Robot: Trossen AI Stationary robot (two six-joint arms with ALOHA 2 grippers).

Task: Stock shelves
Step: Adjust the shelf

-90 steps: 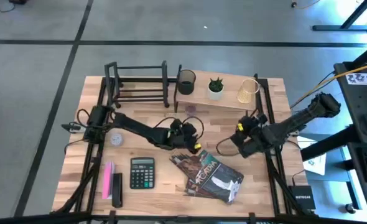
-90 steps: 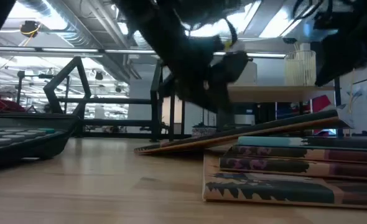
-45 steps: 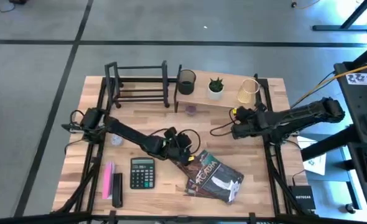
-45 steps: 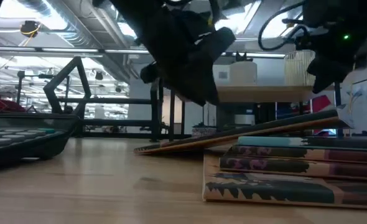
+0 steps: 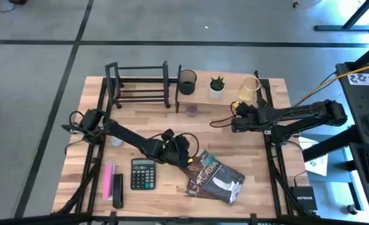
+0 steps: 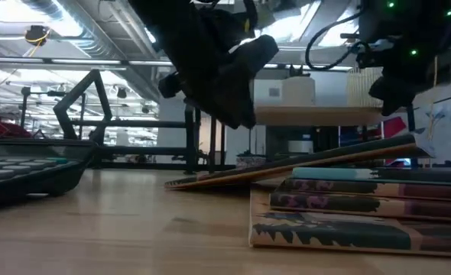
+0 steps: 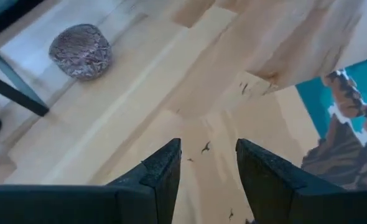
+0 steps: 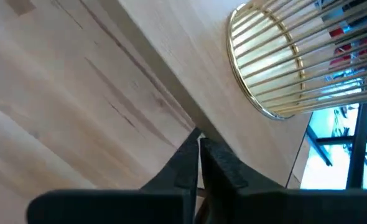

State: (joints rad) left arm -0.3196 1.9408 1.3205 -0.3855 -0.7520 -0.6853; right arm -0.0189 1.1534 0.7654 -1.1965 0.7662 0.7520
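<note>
Hovering over the book stack (image 5: 214, 177), left gripper (image 7: 207, 163) has jaws apart, empty, lined up on the top cover, likely for a pick. Right gripper (image 8: 198, 155) is pinched together, pushing against the wood shelf (image 5: 228, 99) near the gold wire cup (image 5: 249, 91). Black rack (image 5: 141, 84) sits back-left on the bench (image 5: 147, 128)
</note>
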